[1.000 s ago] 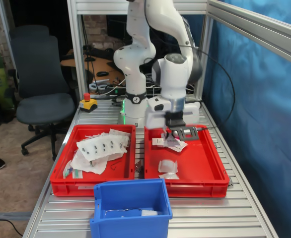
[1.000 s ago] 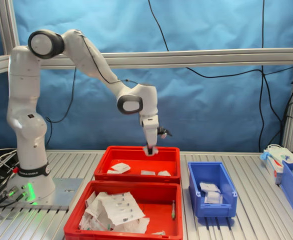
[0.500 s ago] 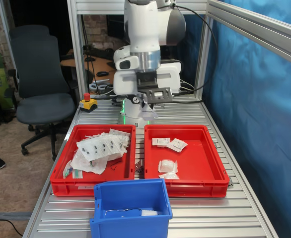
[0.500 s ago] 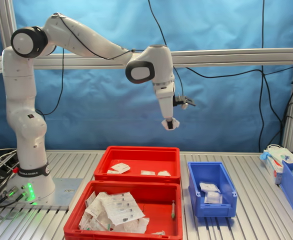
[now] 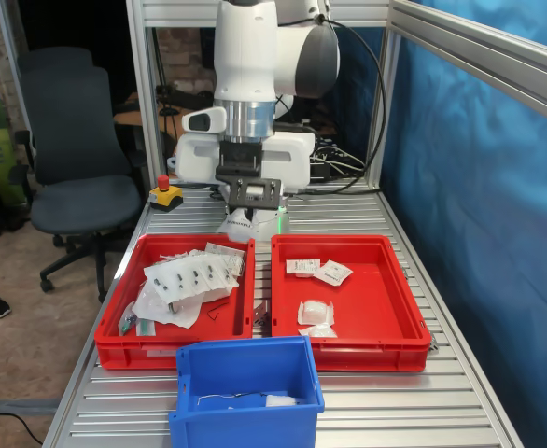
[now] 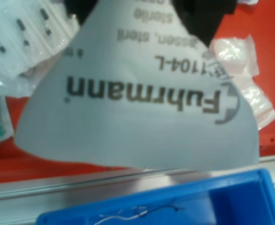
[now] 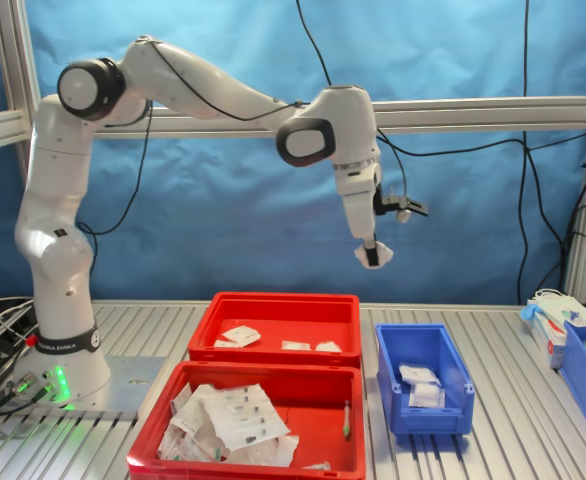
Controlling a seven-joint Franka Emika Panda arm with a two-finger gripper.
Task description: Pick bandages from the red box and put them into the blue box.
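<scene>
Gripper (image 7: pixel 373 255) is clenched on a white Fuhrmann bandage packet (image 6: pixel 142 103), held high in the air between the red box (image 7: pixel 278 312) and the blue box (image 7: pixel 423 378). Only the packet's middle looks pinched, so I judge it could slip or swing loose and land outside the bin. The wrist view shows the print and the black fingertips (image 6: pixel 201 16); the second exterior view shows height and the packets already lying in the blue box.

Both exterior views evenly lit, sharp, shadows soft. Green indicator glow on bench (image 7: pixel 123 385) at lower left of second exterior view. Wrist view soft: close packet (image 6: pixel 142 103) blurred, print still legible.
</scene>
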